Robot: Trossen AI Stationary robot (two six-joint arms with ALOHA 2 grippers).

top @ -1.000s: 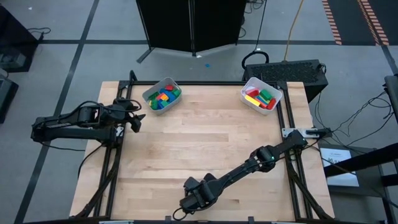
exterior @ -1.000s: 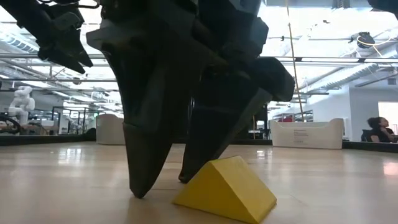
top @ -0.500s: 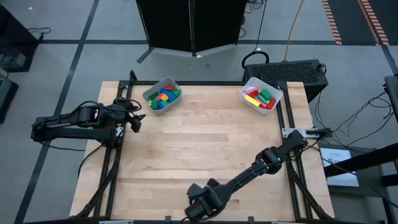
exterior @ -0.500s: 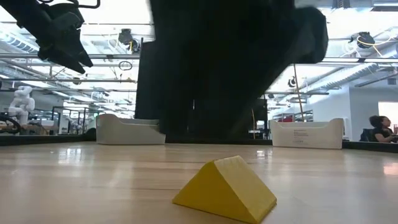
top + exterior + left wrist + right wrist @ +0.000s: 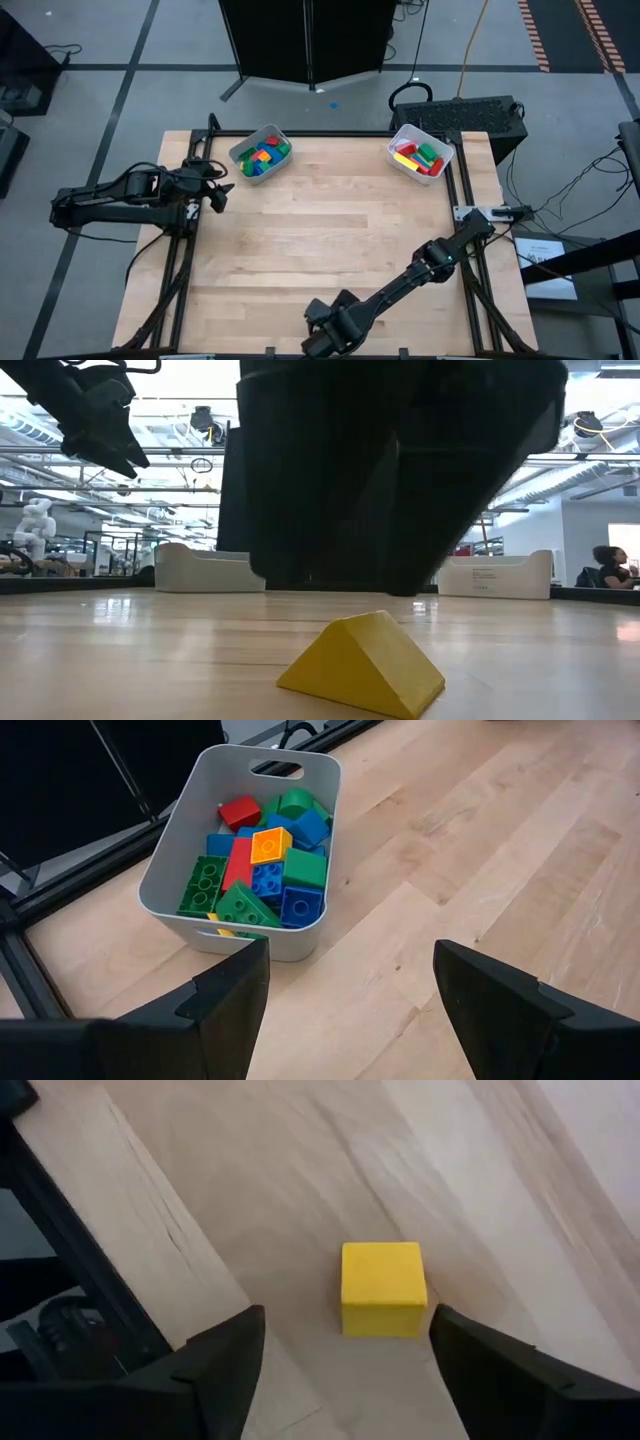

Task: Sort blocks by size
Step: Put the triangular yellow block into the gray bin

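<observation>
Nearest the low camera lies a lone yellow block (image 5: 362, 664), a wedge resting on one flat face at the front edge of the worktop (image 5: 330, 230). The right gripper (image 5: 345, 1342) hangs over it with jaws spread wide, one finger on either side and neither touching. From the high view its head (image 5: 335, 325) sits right at the worktop's near edge, the arm stretched low across the boards.

The likeliest trouble is a poor bite. The wedge has sloped faces, so if the jaws close on a slope and not on its flat ends it could squirt out or roll. It lies so close to the front edge that a nudge might push it off (the frame rail is just beside it in the right wrist view).

The surface is pale wood planking, bare in the middle. At the far side stand two white bins: the left bin (image 5: 260, 154) is heaped with red, blue, green and yellow blocks (image 5: 262, 870), and the right bin (image 5: 420, 152) holds a few more. The left gripper (image 5: 345, 995) waits near the left bin with jaws open and empty.

Beyond is a bright open workshop with ceiling lights, and a seated person (image 5: 607, 569) far off.
</observation>
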